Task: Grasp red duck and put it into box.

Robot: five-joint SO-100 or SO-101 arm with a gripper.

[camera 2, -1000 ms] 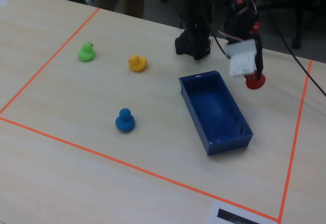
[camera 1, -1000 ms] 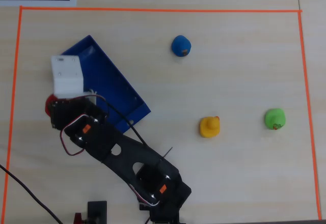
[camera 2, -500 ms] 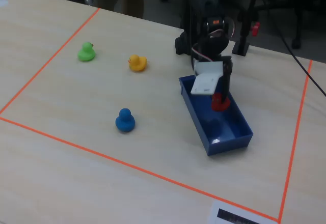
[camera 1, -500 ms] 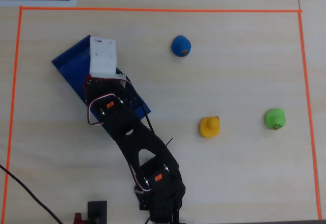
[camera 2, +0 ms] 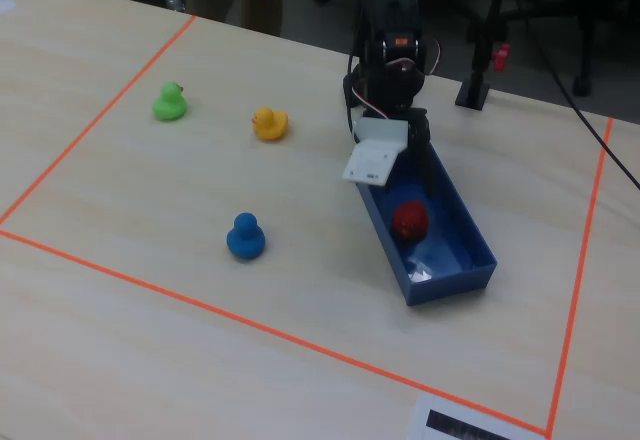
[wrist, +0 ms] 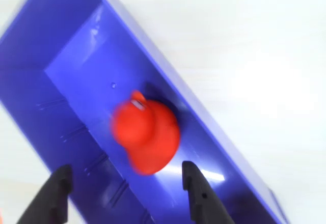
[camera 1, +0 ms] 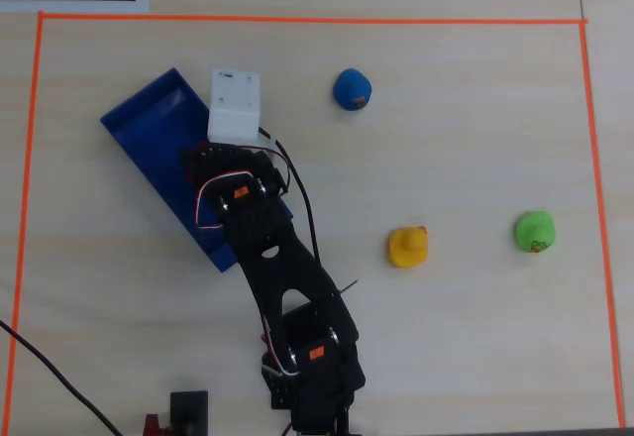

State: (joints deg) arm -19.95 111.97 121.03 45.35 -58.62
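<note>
The red duck [wrist: 146, 134], a smooth rounded blob, lies inside the box [wrist: 76, 71], just beyond the fingertips. The gripper [wrist: 125, 193] has its fingers spread wide and holds nothing.

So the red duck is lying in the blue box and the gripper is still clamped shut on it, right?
Not quite. The red duck does lie in the blue box, but the gripper is open: the wrist view shows its fingertips spread apart, clear of the duck.
</note>
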